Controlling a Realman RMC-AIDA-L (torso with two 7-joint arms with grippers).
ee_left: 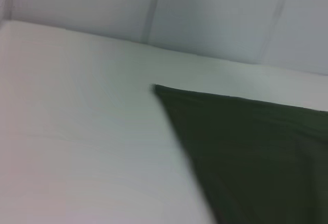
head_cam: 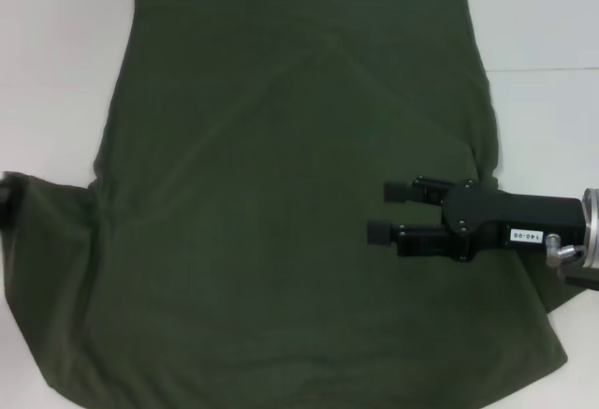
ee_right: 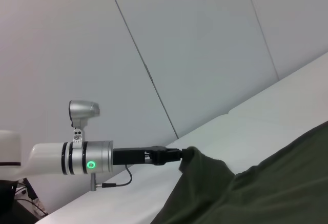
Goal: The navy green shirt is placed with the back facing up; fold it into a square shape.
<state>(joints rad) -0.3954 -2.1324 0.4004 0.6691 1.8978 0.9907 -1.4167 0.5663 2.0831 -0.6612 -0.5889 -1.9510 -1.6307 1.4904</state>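
Observation:
The navy green shirt (head_cam: 281, 203) lies spread on the white table (head_cam: 56, 72), plain side up, filling most of the head view. My right gripper (head_cam: 388, 211) hovers over the shirt's right part, fingers pointing left, open with nothing between them. My left gripper (head_cam: 7, 194) barely shows at the far left edge, by the shirt's left sleeve. In the right wrist view the left gripper (ee_right: 177, 155) is shut on a bunched, raised bit of the shirt (ee_right: 246, 188). The left wrist view shows a flat corner of the shirt (ee_left: 246, 147).
Bare white table surface (ee_left: 77, 131) runs along the left and far sides of the shirt, ending at a pale wall (ee_left: 215, 14). A seam in the table (head_cam: 543, 70) runs at the far right. The shirt's near edge passes out of the head view.

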